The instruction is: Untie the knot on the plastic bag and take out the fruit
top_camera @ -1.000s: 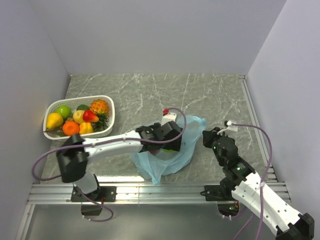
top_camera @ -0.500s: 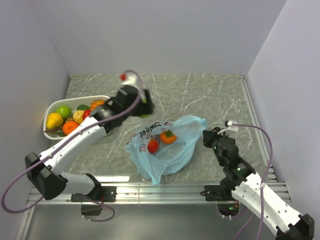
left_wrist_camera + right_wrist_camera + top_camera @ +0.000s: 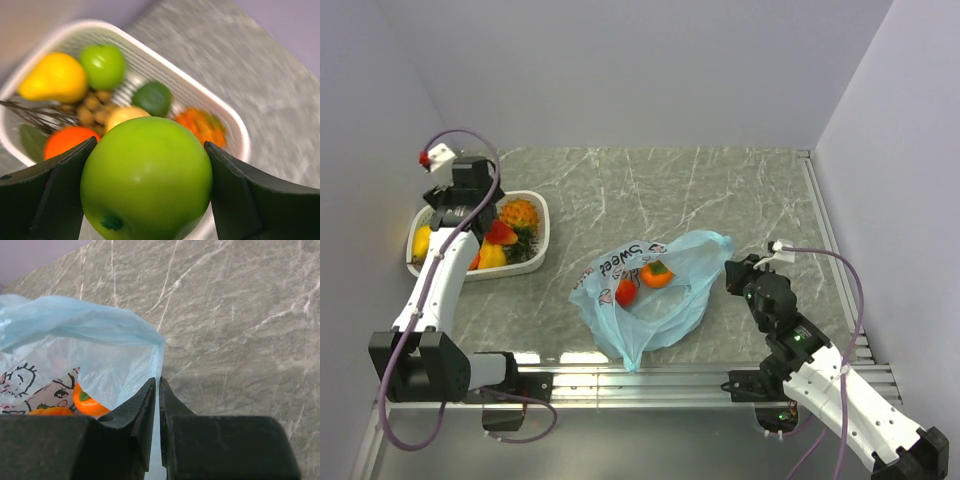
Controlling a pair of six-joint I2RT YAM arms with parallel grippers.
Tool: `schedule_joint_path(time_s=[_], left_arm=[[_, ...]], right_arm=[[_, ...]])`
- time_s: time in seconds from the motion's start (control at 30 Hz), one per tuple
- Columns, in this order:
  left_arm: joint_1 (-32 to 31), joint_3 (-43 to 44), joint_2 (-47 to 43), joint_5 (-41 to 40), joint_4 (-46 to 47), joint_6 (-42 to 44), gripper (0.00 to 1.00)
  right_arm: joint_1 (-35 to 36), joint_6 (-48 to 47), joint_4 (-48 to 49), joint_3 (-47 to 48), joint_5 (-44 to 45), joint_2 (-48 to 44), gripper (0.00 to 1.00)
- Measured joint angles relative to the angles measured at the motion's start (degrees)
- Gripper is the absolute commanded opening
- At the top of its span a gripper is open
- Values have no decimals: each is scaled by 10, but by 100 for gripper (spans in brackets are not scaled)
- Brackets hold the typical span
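The pale blue plastic bag lies open mid-table; I see no knot. Inside it are a red fruit and an orange persimmon. My left gripper hovers over the white basket and is shut on a green apple that fills the space between its fingers. My right gripper is shut on the bag's right edge, thin plastic pinched between its jaws in the right wrist view. The bag and persimmon show there too.
The basket at the far left holds a yellow pear, a second green apple, a dark green fruit, an orange and a pineapple-like fruit. Walls enclose the table on three sides.
My left arm has swung from the bag's mouth up and left to above the basket, carrying the green apple. The bag has settled open. The right arm has not moved.
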Motion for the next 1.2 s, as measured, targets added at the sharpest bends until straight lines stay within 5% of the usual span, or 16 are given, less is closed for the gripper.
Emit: schedule_joint_path(time_s=[0.4,0.5,0.73,1.2], left_arm=[[198,-15,124,10,106,-39,61],[222,-15,159,32,111,-52,72],[230,-15,187,65,117,-62,99],[200,-15,141,90,107,-69,99]], right_arm=[[0,-5,8,0,-11,23,14],[0,-6,7,0,-12,28,14],[0,-6,3,2,-12,32,14],[0,-9,0,5,-12,33,14]])
